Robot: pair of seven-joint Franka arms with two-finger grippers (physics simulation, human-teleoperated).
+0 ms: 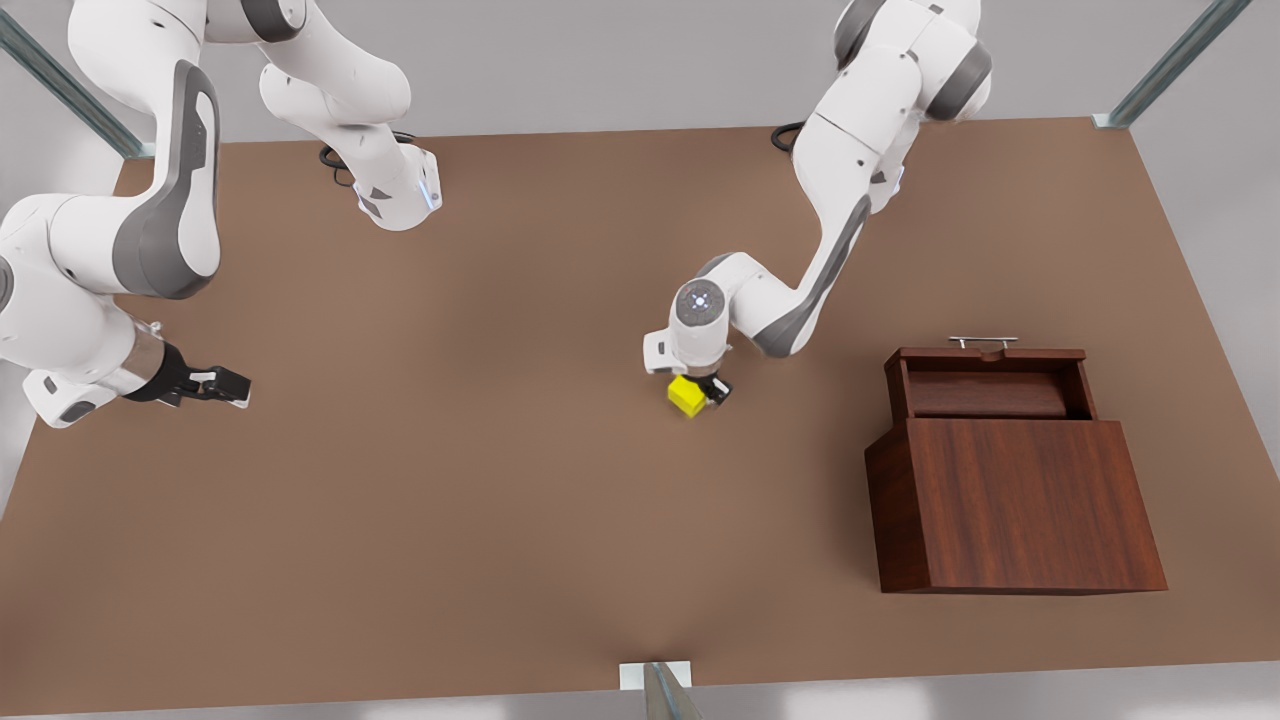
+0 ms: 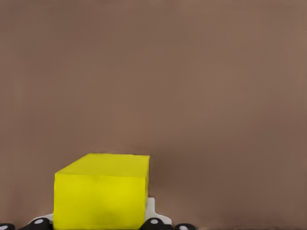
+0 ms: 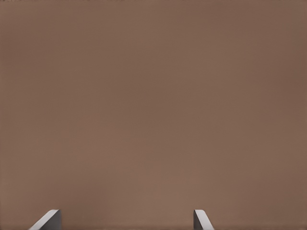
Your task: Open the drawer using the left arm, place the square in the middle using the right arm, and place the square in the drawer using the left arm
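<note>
The square (image 1: 686,397), a small yellow cube, sits at the middle of the brown table (image 1: 480,500). My left gripper (image 1: 702,391) is down over it, shut on its sides. In the left wrist view the square (image 2: 100,191) sits between the black fingers (image 2: 154,223), and I cannot tell whether it rests on the table. The drawer (image 1: 985,392) of the dark wooden cabinet (image 1: 1020,505) is pulled out toward the back, silver handle (image 1: 983,342) outermost, and looks empty. My right gripper (image 1: 232,384) waits open at the front view's left, above bare table (image 3: 125,221).
The arm bases (image 1: 395,195) stand along the table's far edge. Metal frame posts (image 1: 660,690) rise at the near edge and at the far corners. Open tabletop lies between the square and the cabinet.
</note>
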